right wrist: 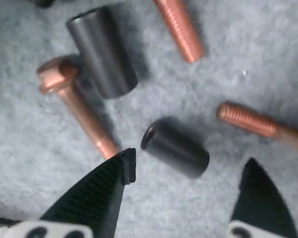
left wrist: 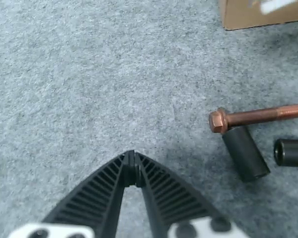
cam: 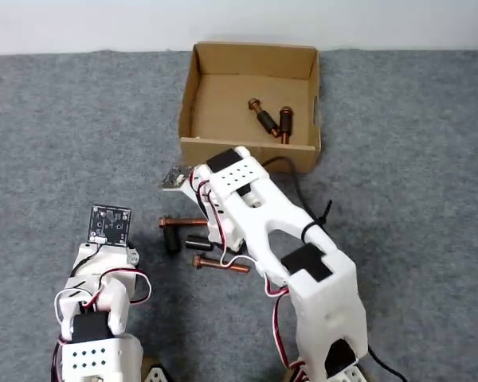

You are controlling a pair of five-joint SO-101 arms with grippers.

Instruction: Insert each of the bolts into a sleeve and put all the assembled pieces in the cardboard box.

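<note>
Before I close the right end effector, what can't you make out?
High view: right arm overhangs the parts beside the near bolt; their count is unsure.
Left wrist view: second sleeve cut by the edge.
Right wrist view: a bolt tip and a bolt shank, heads cut off by edges.

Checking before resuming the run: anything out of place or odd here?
Nothing stands out. Two assembled pieces lie in the cardboard box; loose bolts and sleeves lie on the carpet in front of it, none visibly damaged.
</note>
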